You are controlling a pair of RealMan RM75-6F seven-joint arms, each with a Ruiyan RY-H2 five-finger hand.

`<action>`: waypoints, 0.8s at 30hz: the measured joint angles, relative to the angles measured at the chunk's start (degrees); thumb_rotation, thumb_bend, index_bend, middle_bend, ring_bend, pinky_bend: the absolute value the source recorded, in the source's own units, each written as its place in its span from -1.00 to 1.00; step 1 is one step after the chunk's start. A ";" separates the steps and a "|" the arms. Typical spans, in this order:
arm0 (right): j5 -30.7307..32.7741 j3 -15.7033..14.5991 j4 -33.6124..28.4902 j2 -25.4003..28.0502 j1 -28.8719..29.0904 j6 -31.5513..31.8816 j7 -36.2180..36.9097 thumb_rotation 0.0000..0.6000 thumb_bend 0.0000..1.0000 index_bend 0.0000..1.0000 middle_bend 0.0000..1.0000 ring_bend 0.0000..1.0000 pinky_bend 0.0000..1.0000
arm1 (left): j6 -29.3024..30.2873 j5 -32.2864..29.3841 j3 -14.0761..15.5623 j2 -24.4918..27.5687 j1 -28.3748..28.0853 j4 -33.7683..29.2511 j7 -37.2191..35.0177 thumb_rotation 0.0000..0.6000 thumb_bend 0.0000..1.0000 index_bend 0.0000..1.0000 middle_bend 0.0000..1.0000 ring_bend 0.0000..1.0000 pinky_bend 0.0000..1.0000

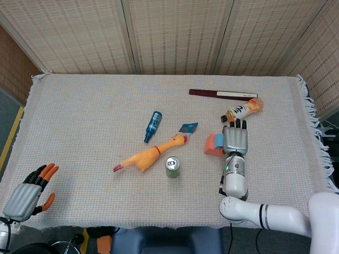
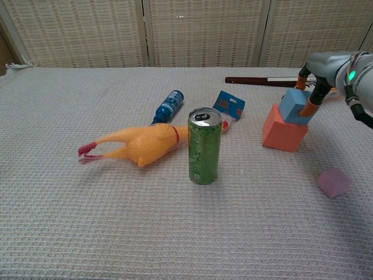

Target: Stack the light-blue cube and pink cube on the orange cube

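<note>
Orange-tipped fingers (image 2: 315,96) of the right hand (image 2: 326,67) pinch the light-blue cube (image 2: 297,106), which sits tilted on the orange cube (image 2: 283,132). The pink cube (image 2: 334,182) lies nearer the front edge, apart. The left hand (image 1: 27,194) rests with fingers spread, holding nothing. A green can (image 2: 204,146) stands upright, its contents unseen.

- Table cloth (image 2: 175,233): coarse woven fabric, matt, fringed at edge.
- Green can (image 2: 204,146): metal, glossy, shiny top.
- Rubber chicken (image 2: 137,146): smooth, slight sheen.
- Light-blue cube (image 2: 296,107), orange cube (image 2: 283,133), pink cube (image 2: 334,182): matt, foam-like.
- Blue bottle (image 2: 168,106): glossy plastic.
- Right hand (image 1: 235,140): grey back w/ satin sheen, prob. metal/plastic.
- Back screens (image 2: 198,29): woven, matt.
</note>
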 measured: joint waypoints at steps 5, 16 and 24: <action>-0.13 0.39 0.81 -0.25 -0.04 -0.62 0.40 1.00 -0.63 0.32 -0.85 -1.00 -0.93 | -0.23 -0.19 -0.03 -0.04 -0.08 0.00 0.06 1.00 -0.06 -1.00 -1.00 -1.00 -0.70; 1.21 1.13 1.22 -0.02 0.05 -2.18 0.13 1.00 -0.63 -0.47 -0.86 -1.00 -0.93 | -1.09 -0.85 -0.13 -0.06 -0.41 -0.02 0.15 1.00 -0.06 -1.00 -1.00 -1.00 -0.69; 1.84 1.17 -0.50 1.16 -0.11 -2.90 0.04 1.00 -0.63 -0.66 -0.86 -1.00 -0.93 | -1.12 -0.88 -0.10 -0.06 -0.44 0.00 0.01 1.00 -0.06 -1.00 -1.00 -0.99 -0.68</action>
